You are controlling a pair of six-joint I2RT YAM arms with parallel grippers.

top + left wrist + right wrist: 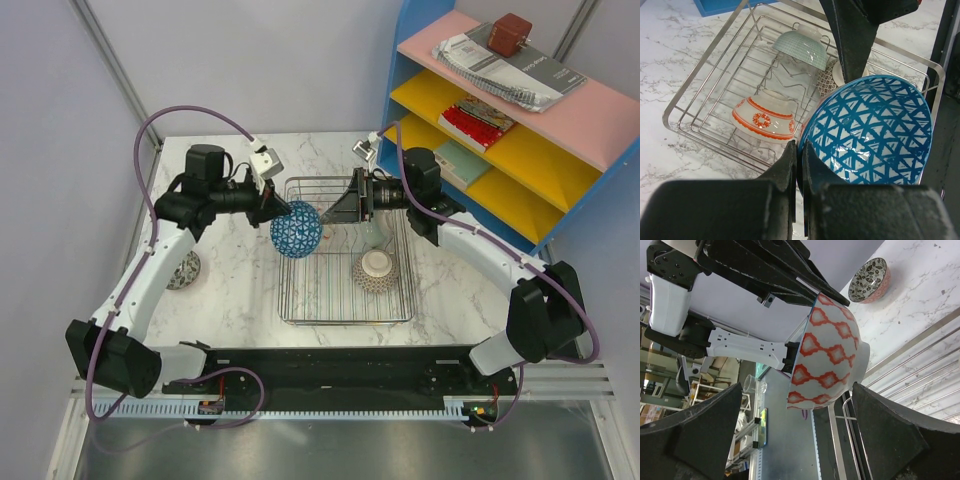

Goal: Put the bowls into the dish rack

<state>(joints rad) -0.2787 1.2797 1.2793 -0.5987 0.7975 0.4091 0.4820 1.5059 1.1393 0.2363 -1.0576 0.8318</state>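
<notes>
My left gripper (pixel 277 210) is shut on the rim of a bowl (pixel 296 230) that is blue-triangle patterned inside and hangs tilted over the left edge of the dish rack (pixel 300 315). In the left wrist view the jaws (pixel 800 155) pinch that bowl (pixel 875 130). Its outside (pixel 827 355) is white with orange diamonds. My right gripper (pixel 340 208) is open, just right of this bowl and not touching it. In the rack lie a red-orange bowl (pixel 767 117), a pale teal bowl (pixel 802 47) and a grey patterned bowl (pixel 377 268).
A reddish bowl with a dark speckled inside (pixel 183 270) stands on the marble table left of the rack, beside my left arm. A blue shelf unit (pixel 500 120) with books stands at the back right.
</notes>
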